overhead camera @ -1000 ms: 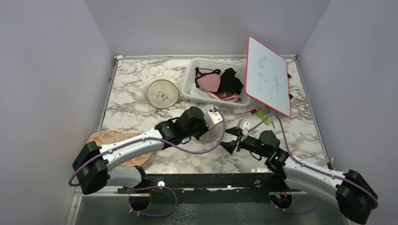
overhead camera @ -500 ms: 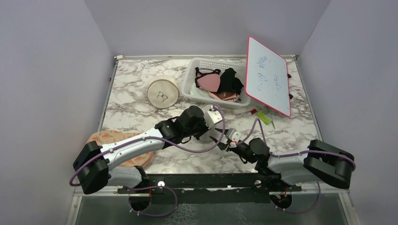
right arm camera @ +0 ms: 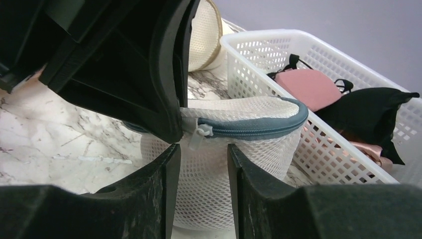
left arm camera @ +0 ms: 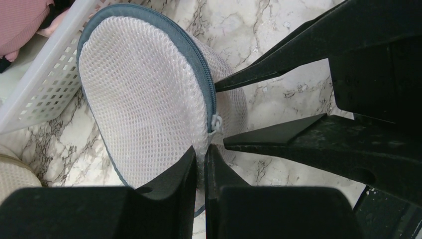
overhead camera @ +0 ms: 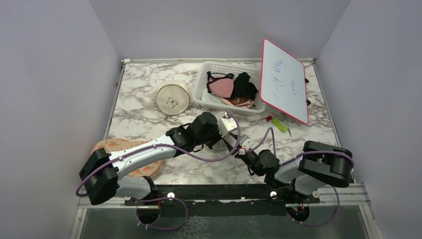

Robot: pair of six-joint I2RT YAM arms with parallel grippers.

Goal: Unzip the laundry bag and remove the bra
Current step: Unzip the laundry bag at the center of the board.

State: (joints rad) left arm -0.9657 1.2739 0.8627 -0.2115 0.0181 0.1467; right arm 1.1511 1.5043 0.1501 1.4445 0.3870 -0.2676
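Note:
The laundry bag (left arm camera: 144, 94) is a white mesh drum with a grey-blue zip ring, standing upright in front of the basket. My left gripper (left arm camera: 200, 154) is shut on a fold of its mesh just below the zip pull (left arm camera: 215, 122). In the right wrist view the bag (right arm camera: 249, 149) fills the centre. My right gripper (right arm camera: 200, 152) is open, its fingers (right arm camera: 166, 164) on either side of the mesh just under the pale zip pull (right arm camera: 199, 135), with a gap on both sides. From above, both grippers (overhead camera: 222, 135) (overhead camera: 238, 151) meet over the bag. The bra is hidden inside the mesh.
A white basket (overhead camera: 201, 97) holding pink and black garments stands right behind the bag. A red-framed whiteboard (overhead camera: 283, 79) leans at the back right. A cream round case (overhead camera: 172, 98) sits back left, and a peach pouch (overhead camera: 117, 146) lies under the left arm. A marker (overhead camera: 266, 119) lies nearby.
The right arm has folded in and carried its gripper leftward to the bag's zip pull, with its jaws narrowing. The left gripper has stayed shut on the mesh.

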